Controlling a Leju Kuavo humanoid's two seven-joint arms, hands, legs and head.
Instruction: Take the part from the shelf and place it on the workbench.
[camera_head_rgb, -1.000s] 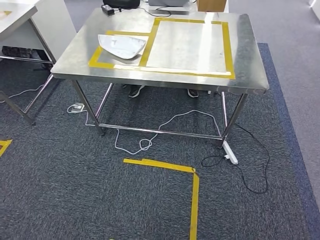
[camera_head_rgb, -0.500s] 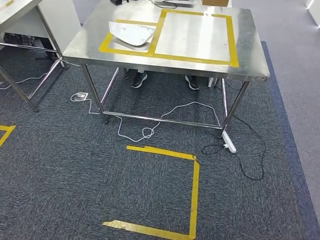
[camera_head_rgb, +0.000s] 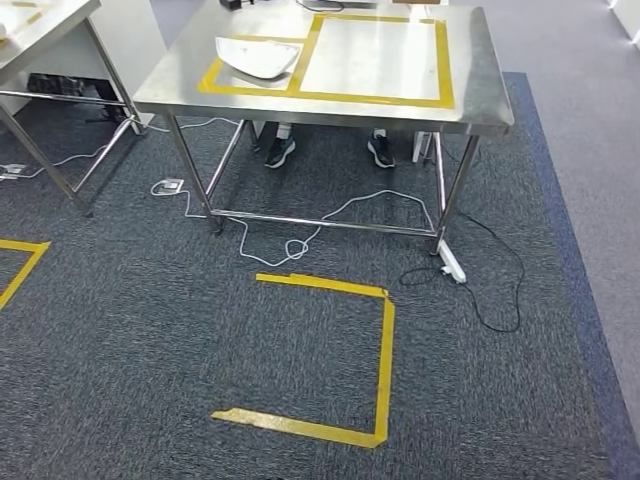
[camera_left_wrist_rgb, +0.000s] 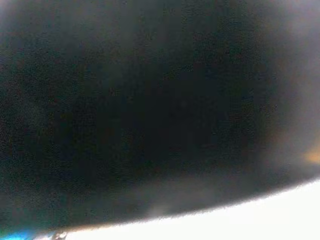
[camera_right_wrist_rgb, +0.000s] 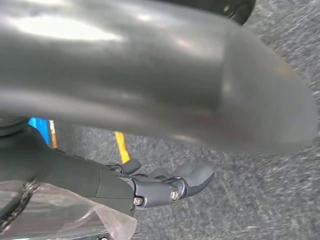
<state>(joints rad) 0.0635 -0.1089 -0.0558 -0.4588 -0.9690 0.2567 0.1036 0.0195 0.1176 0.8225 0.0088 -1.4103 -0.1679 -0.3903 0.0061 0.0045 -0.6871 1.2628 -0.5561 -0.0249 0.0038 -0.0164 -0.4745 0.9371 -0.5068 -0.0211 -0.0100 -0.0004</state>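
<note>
Head view: steel workbench (camera_head_rgb: 483, 95) catalogued as landmark; white curved part (camera_head_rgb: 256, 57) lies on its far left corner inside yellow tape (camera_head_rgb: 445, 70); judged light, thin, stiff, slippery, best taken by an edge; right hand (camera_right_wrist_rgb: 166, 187) seen only in right wrist view, with fingers extended, nothing visibly held; left hand's state cannot be told.

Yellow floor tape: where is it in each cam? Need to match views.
Head: yellow floor tape marks an open square on the carpet, centre, before the workbench.
Left wrist: too dark and blurred to tell.
Right wrist: yellow floor tape, a short strip beyond the right hand.
Shared landmark: the dark grey carpet.
</note>
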